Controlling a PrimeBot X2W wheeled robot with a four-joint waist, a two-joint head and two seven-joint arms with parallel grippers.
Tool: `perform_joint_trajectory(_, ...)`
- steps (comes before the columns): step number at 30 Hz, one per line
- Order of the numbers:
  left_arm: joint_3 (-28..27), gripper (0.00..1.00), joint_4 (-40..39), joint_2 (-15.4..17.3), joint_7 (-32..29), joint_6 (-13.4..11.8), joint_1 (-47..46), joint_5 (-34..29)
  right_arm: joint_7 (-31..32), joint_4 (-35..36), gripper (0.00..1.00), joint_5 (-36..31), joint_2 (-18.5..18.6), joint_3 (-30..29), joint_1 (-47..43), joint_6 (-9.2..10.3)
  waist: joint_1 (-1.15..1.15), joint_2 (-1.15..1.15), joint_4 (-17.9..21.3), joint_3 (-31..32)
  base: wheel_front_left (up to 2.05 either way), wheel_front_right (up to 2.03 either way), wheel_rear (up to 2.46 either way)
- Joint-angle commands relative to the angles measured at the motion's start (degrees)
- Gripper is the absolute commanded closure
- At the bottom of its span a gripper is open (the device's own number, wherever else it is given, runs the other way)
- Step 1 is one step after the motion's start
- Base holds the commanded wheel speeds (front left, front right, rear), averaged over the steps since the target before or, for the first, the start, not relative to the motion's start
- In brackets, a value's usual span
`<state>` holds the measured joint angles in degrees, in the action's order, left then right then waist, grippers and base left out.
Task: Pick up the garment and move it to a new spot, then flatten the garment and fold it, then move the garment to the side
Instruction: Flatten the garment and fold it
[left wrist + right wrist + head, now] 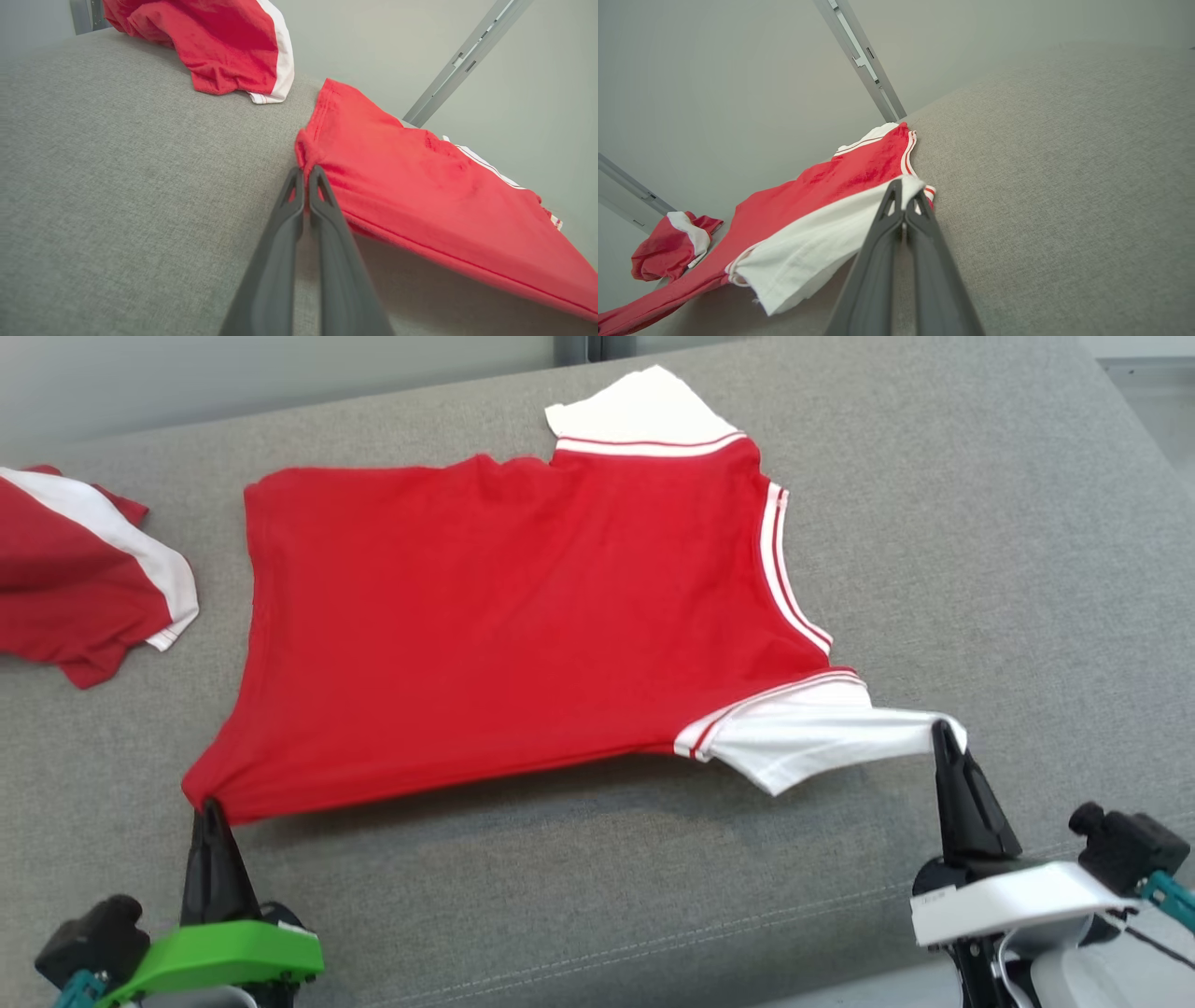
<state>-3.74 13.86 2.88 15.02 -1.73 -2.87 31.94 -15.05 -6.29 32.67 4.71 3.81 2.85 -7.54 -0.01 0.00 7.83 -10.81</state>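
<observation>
Mid-flatten. Pinching hem corner of red white-sleeved cotton shirt [504, 616] with left tool [207, 807], sleeve tip with right tool [943, 728]. Next, likely: lay flat on grey fabric cushion [980, 523], release, fold.

Head camera high, facing forward and down over the grey woven fabric surface [980, 569], left and right wrist cameras low, close, facing far, all sharing the red white-sleeved shirt [504, 625].

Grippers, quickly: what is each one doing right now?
Left gripper: closed, holding the red shirt by its bottom corner.
Right gripper: closed, holding the shirt by its white sleeve.
</observation>
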Motion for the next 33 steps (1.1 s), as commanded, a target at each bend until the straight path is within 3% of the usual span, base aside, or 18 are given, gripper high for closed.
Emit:
perform_joint_trajectory(1, -0.11, 1.0, -0.38, 0.19, 0.2, 0.0, 1.25, -0.04, -0.2, 0.36, 1.0, -0.32, -0.02, -0.37, -1.27, 0.1, 0.01, 0.0, -0.2, 1.22, 0.0, 0.0, 0.0)
perform_joint_trajectory(13, 3.98, 1.0, -1.03, 0.14, 0.19, -2.74, 6.85, 4.32, -0.2, -2.15, 1.0, 0.57, -0.71, 0.62, -5.76, 0.09, 0.01, 0.0, 0.55, 3.21, 0.0, 0.0, 0.0)
perform_joint_trajectory(33, 7.91, 1.0, 3.33, 0.11, 0.19, -3.83, 1.99, 7.65, -0.21, -7.21, 1.0, -0.11, -0.05, 1.53, -0.96, 0.09, 0.01, 0.0, -0.32, 4.13, 0.0, 0.0, 0.0)
